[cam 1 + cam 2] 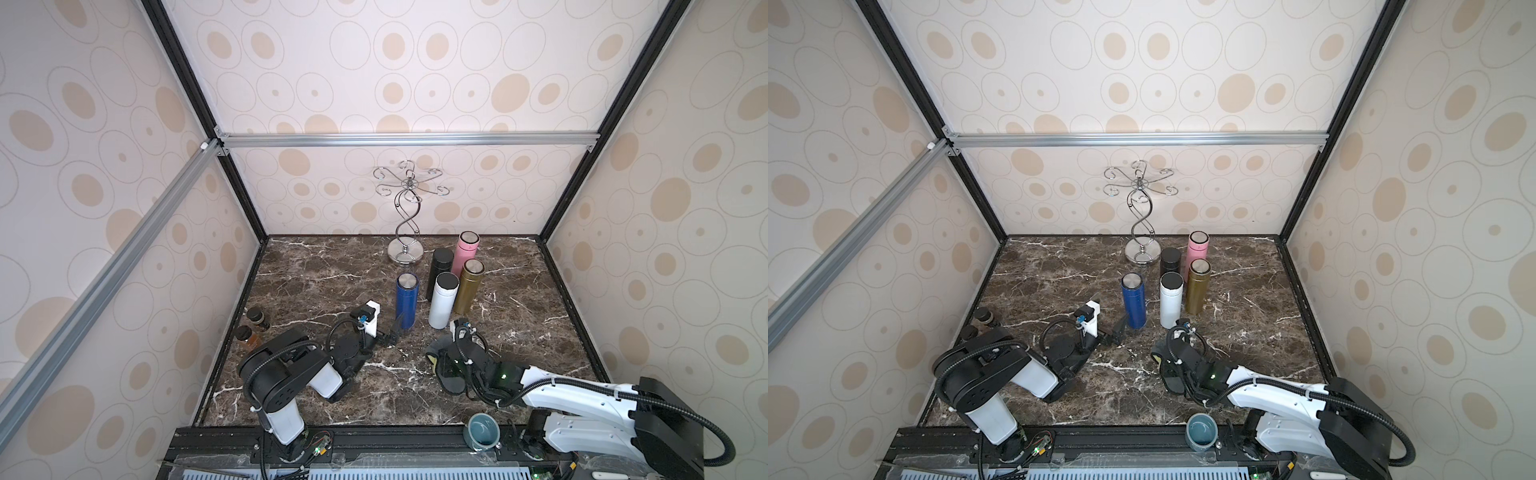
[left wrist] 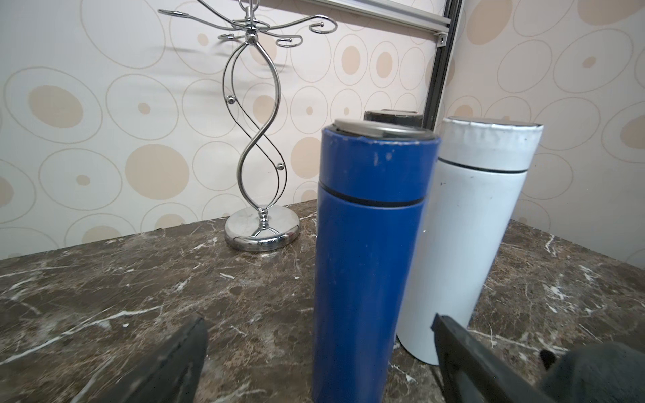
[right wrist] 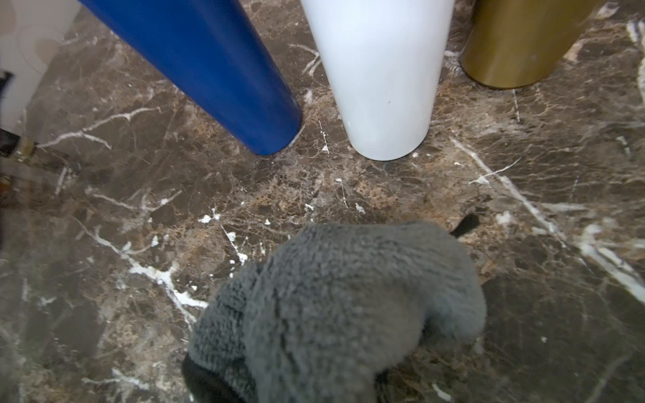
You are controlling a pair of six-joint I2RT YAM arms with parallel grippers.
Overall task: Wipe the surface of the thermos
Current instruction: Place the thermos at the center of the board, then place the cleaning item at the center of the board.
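Grey fuzzy cloth point(image 3: 335, 307) masks right hand point(image 1: 449, 368), grip untellable; spread left hand point(image 2: 317, 324) flanks scuffed blue cylindrical thermos point(image 2: 370, 244), one of five.

It's a robot test cell in a lab, not a home: aluminium frame rails point(image 1: 407, 139) hold wallpapered panels point(image 1: 374, 62) around a marble-look tabletop point(image 1: 324, 270). Two robot arms point(image 1: 286, 374) are mounted at its front edge, with thermoses point(image 1: 442, 303) and a chrome stand point(image 1: 406, 252) beyond them.

High twin overviews; close, low wrist views on blue thermos point(image 2: 366, 261)
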